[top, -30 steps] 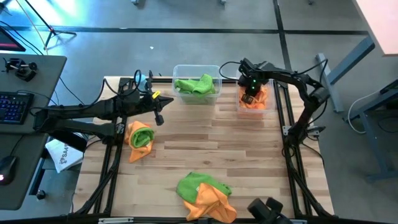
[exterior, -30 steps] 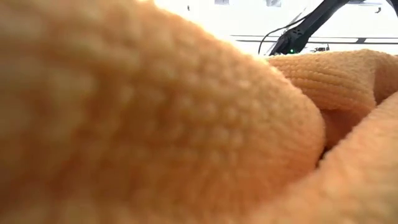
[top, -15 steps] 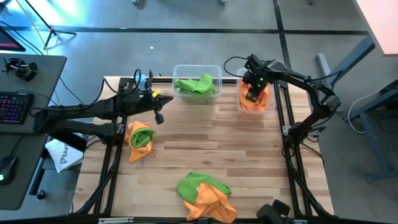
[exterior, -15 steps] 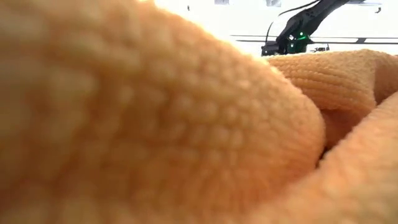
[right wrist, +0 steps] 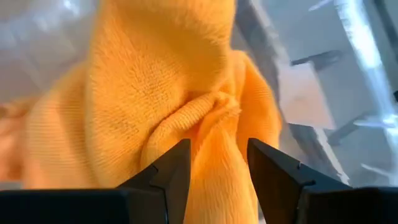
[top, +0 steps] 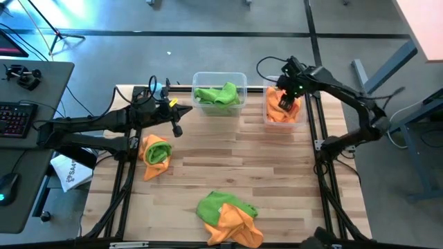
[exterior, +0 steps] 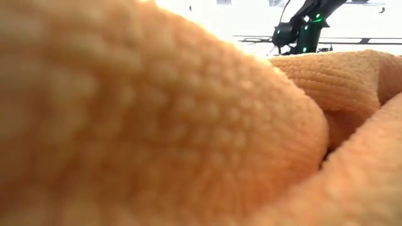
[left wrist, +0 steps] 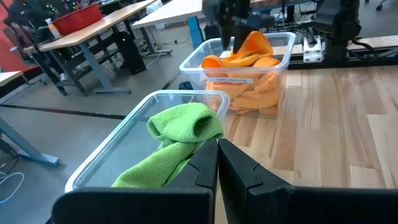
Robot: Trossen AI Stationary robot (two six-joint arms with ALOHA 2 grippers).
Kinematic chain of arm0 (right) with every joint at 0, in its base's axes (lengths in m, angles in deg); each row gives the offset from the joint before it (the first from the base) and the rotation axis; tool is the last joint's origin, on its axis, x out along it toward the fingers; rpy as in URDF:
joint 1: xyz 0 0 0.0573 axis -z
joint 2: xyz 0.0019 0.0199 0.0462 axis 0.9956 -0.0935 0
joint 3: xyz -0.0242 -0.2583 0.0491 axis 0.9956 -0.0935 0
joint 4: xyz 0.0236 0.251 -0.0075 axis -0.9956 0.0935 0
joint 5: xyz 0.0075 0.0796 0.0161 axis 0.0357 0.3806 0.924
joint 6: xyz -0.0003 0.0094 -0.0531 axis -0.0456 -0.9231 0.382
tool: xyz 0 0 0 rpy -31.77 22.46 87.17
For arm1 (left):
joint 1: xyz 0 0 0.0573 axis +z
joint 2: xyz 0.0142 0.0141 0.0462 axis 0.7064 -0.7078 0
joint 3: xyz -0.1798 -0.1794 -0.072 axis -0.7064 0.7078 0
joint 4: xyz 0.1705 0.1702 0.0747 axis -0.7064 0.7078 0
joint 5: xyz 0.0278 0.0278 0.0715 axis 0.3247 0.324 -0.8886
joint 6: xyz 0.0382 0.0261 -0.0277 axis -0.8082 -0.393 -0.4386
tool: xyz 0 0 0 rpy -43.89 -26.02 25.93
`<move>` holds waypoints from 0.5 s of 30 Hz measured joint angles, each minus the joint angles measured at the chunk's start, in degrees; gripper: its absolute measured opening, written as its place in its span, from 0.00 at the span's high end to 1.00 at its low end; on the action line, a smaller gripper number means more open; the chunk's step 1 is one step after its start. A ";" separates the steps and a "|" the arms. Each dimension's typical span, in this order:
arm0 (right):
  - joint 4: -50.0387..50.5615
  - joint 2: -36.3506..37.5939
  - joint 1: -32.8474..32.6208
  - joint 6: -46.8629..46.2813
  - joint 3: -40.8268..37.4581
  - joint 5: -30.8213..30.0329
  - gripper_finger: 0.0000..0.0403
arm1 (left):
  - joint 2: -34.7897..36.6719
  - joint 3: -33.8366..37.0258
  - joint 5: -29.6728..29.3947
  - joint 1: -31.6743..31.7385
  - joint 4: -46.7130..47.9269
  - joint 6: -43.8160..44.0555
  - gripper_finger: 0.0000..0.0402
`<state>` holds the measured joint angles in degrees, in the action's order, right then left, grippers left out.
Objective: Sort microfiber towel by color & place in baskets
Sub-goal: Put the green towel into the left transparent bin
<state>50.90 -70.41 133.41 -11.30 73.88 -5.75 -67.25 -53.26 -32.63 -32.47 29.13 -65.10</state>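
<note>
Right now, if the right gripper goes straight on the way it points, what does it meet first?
Most likely the orange towel in the narrower basket. The right gripper has open fingers, and the cloth fills the view just ahead of them, though the exact gap is unclear.

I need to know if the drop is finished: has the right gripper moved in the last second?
Yes. In the high view the right gripper has mostly lifted, staying over the narrower clear plastic basket, fingers open above the orange microfiber towels.
</note>
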 joint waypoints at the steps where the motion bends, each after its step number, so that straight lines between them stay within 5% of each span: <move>1: 0.02 1.11 0.00 -1.11 0.01 -0.01 0.62 | 0.00 0.00 0.00 0.00 0.00 0.00 1.00; 8: 0.03 10.13 -0.47 -15.64 0.09 -0.06 0.65 | 0.00 0.00 0.02 0.00 0.00 -1.10 1.00; 15: -0.64 16.94 -10.96 -27.78 0.09 -0.90 0.96 | 0.00 0.00 3.00 0.00 0.79 -2.97 1.00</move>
<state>50.25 -53.47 122.45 -39.08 73.97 -6.65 -67.25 -53.26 -29.64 -32.47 29.91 -68.07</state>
